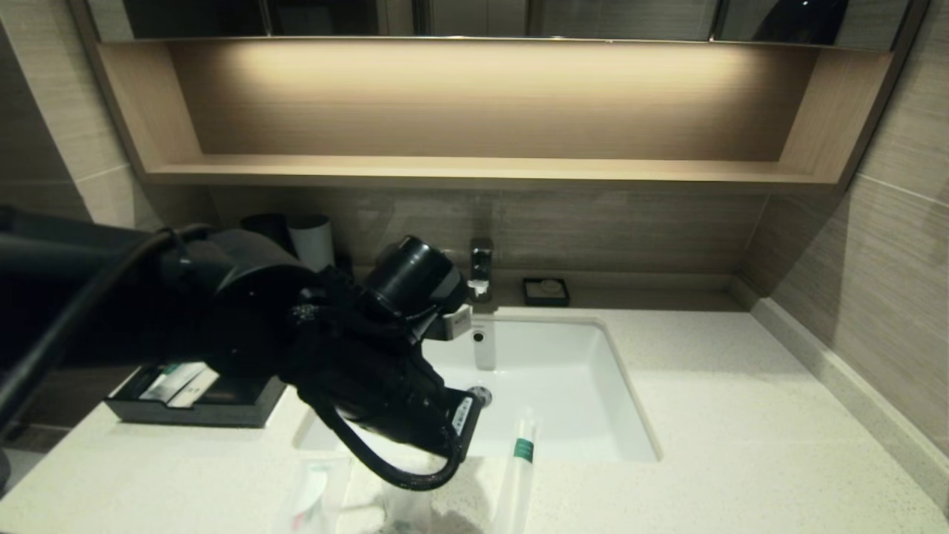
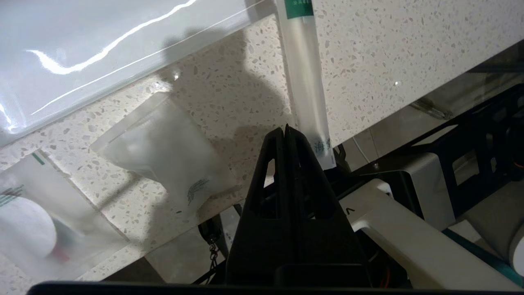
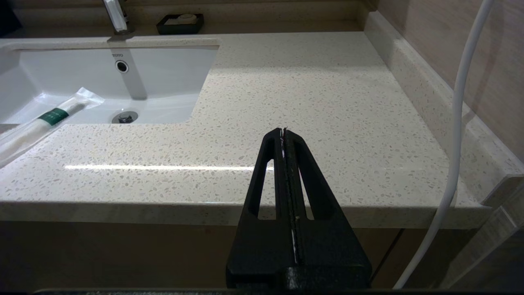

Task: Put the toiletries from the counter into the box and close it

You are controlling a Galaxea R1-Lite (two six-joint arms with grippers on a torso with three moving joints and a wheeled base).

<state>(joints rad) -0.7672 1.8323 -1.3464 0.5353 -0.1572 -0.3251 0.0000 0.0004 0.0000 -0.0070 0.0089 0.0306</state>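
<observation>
The left gripper (image 2: 285,128) hangs over the near edge of the counter (image 1: 741,415), fingers pressed together and holding nothing. Just beside the fingertips lies the stick pack (image 2: 305,82), its printed end past the counter's lip and its green-banded end reaching out over the sink (image 1: 563,371). On the other side of the fingers, near them, a flat sachet (image 2: 163,151) rests on the stone, and farther that way a second sachet (image 2: 37,221) with something white inside. The box (image 1: 193,397) sits well apart from the gripper, on the counter left of the sink, drawer open with packets showing in it. The right gripper (image 3: 285,131) waits higher than the counter top, in front of its edge, fingers closed together, empty.
</observation>
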